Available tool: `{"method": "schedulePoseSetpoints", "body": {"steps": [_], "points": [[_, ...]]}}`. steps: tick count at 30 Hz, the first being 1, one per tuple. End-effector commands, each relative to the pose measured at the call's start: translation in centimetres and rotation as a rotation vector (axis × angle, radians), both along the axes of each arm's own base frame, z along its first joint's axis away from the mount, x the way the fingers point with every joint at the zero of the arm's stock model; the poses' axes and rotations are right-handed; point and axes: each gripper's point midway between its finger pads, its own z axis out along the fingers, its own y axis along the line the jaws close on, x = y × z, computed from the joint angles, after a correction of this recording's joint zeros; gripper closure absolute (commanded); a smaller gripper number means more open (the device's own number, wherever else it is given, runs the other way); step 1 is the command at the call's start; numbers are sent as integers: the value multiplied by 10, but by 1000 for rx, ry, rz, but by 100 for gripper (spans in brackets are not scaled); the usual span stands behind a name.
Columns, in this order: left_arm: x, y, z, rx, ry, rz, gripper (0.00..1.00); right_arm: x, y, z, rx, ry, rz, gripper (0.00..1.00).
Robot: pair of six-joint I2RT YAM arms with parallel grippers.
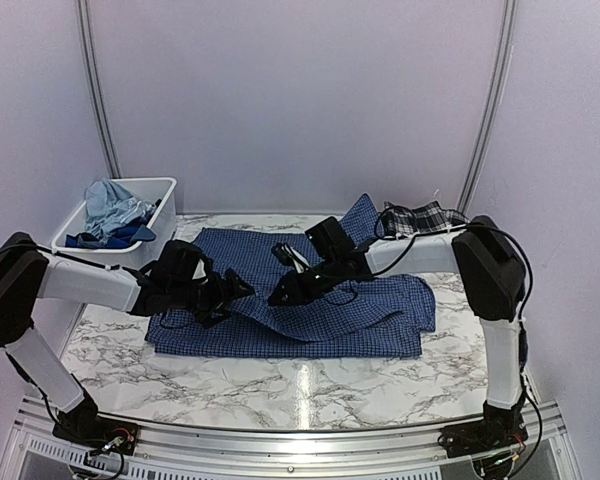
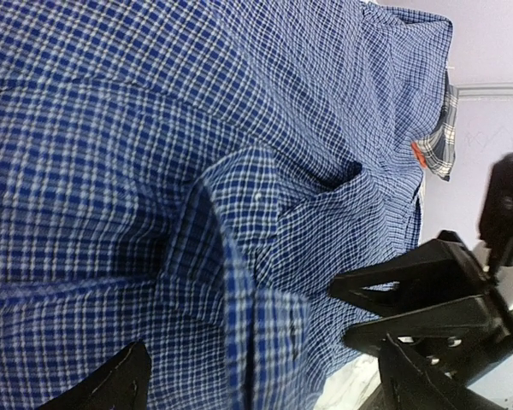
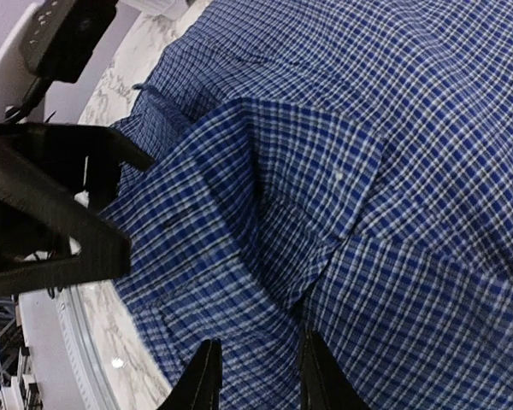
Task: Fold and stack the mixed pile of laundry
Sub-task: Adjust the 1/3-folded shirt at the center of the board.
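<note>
I see the navy small-check cloth button shirt (image 1: 280,322) spread mid-table. The left claw (image 1: 236,289) gapes open over it. The right claw (image 1: 279,295) is narrowed on a fold; I cannot tell if it grips.

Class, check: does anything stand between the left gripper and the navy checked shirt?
Nothing visible does. The left gripper hangs right over the navy checked shirt, with only the shirt's own cloth beneath it.

One navy check shirt (image 1: 280,325) lies on the bench (image 1: 280,385). One black-and-white plaid piece (image 1: 425,217) sits near the far right corner. One white bin (image 1: 166,212) at the far left corner holds two pieces: one light blue garment (image 1: 110,203) and one royal blue garment (image 1: 115,238). There are two grippers: the left gripper (image 1: 242,288) and the right gripper (image 1: 280,293).
</note>
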Motion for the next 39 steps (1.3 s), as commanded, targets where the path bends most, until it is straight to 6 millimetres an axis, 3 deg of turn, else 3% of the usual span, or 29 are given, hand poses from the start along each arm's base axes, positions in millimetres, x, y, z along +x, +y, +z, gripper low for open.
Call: {"method": "schedulePoseSetpoints", "body": {"steps": [1,5,10,14,19,22,24,26,29,33,35,37,39], "points": [[12,-11,10,-39,-22,-26,5,-3,26,2,6,-5,45,73],[6,-4,11,-46,-10,-11,6,-36,48,7,45,-11,169,76],[-11,10,-1,-39,33,14,7,-74,55,9,82,-9,307,78],[-23,17,-11,-31,62,17,8,-80,51,20,93,-29,326,74],[-22,15,-5,-18,17,-15,27,-70,36,49,127,-54,273,70],[-19,12,1,-17,-11,-35,44,-58,8,61,129,-51,192,66],[-17,9,4,-13,-30,-53,63,-48,-17,64,107,-49,123,65],[-14,5,9,-9,-59,-81,80,-41,-45,62,78,-41,60,65],[-8,-6,17,11,-107,-151,98,-32,-94,51,18,-36,-60,62],[2,-29,43,121,-222,-300,100,-18,-157,37,-19,-13,-224,59],[3,-37,58,220,-303,-389,100,-15,-177,32,-40,-8,-274,59],[7,-33,68,289,-362,-416,100,-14,-192,27,-59,1,-311,58],[10,-19,60,348,-360,-402,100,-16,-202,21,-77,13,-334,58]]}}
